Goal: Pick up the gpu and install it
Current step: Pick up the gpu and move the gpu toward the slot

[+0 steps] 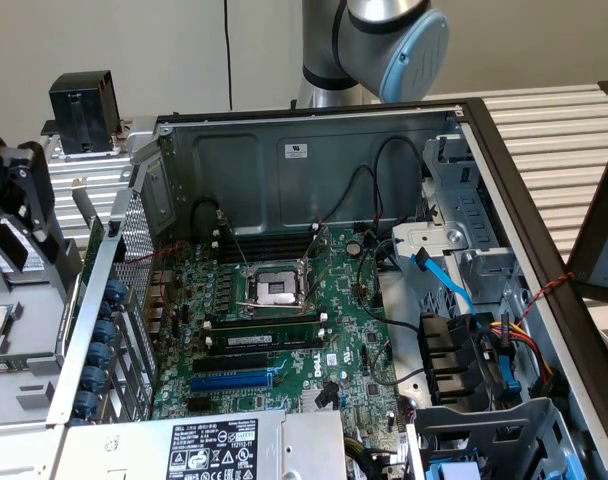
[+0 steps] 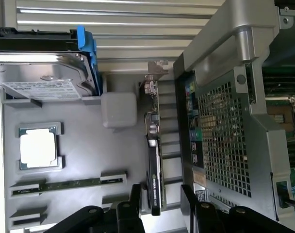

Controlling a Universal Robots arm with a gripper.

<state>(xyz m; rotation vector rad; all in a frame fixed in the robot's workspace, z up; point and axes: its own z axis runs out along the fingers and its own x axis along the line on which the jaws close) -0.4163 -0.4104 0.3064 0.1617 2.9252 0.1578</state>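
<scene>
The gpu [image 2: 155, 160] is a thin green card with a black block and a silver bracket at one end. It stands on edge in the narrow gap between the grey parts tray [image 2: 89, 155] and the computer case's perforated side wall [image 2: 225, 145]. In the wrist view my gripper [image 2: 162, 206] is open. Its two black fingers [image 2: 135, 204] straddle the near end of the card without closing on it. The exterior view has the black gripper body [image 1: 19, 200] at its left, outside the case. The large green motherboard [image 1: 284, 330] lies inside the open case.
The tray beside the card holds a hard drive in a blue-edged carrier [image 2: 40, 73], a processor chip [image 2: 38, 148], a memory stick [image 2: 65, 184] and a white block [image 2: 118, 109]. Inside the case are cables, a drive cage [image 1: 454, 260] and a power supply [image 1: 214, 450].
</scene>
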